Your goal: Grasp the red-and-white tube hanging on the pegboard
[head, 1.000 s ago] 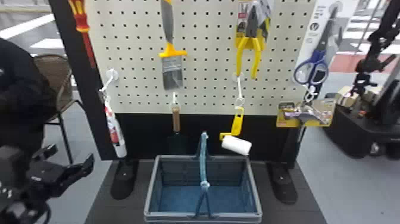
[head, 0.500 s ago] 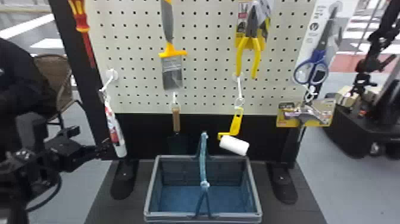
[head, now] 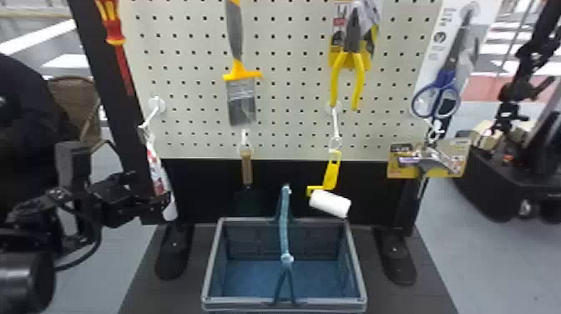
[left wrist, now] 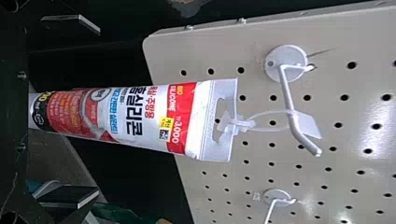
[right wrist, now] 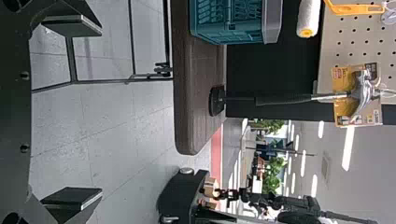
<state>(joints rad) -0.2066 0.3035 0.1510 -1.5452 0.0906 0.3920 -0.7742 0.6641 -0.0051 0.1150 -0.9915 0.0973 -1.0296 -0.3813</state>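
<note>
One white hook (head: 156,104) at the left edge of the pegboard (head: 292,125) carries the red-and-white tube (head: 153,165) in the head view. We see the left claw (head: 156,204) at the tube's low end, left of the blue basket (head: 284,301) on the dark surface (head: 400,296).

From the left wrist, we find that claw released. Its fingers (left wrist: 70,23) are spread on either side of the tube's lower half, with a gap on each side.

From the right wrist, we see the right claw (right wrist: 88,112) also released, over the grey floor (right wrist: 116,140), well apart from the tube.
</note>
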